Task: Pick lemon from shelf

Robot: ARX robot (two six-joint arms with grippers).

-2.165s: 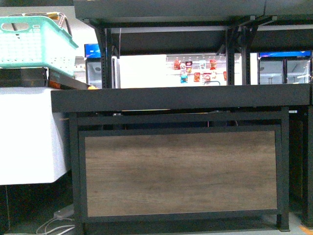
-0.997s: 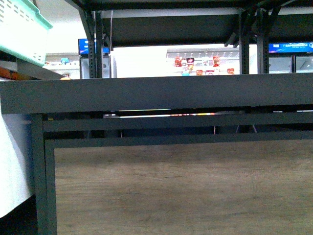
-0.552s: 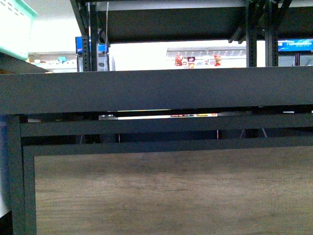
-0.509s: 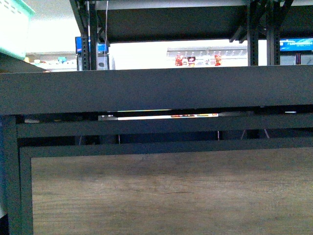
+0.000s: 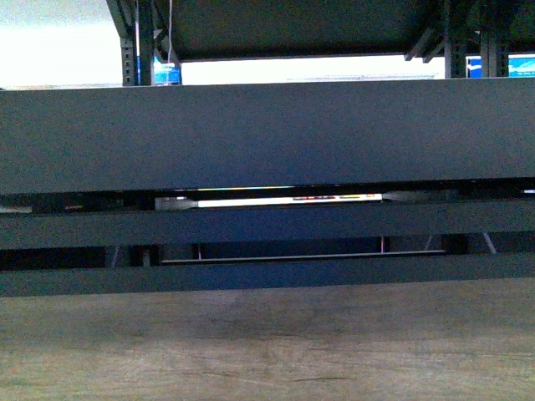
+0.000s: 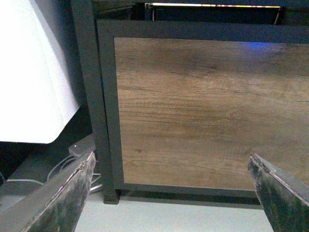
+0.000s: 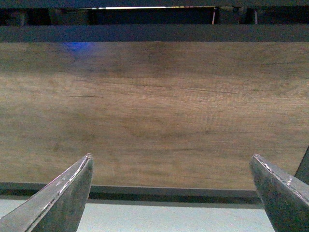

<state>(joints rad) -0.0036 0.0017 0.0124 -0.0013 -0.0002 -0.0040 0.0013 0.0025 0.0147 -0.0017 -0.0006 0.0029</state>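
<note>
Here, left gripper and right gripper gape empty, facing the wood panel of the shelf.

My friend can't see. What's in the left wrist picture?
The black shelf fills the view, showing its brown wood-grain panel. The open left gripper points at it, holding nothing. A white cabinet and floor cables sit beside the shelf.
</note>
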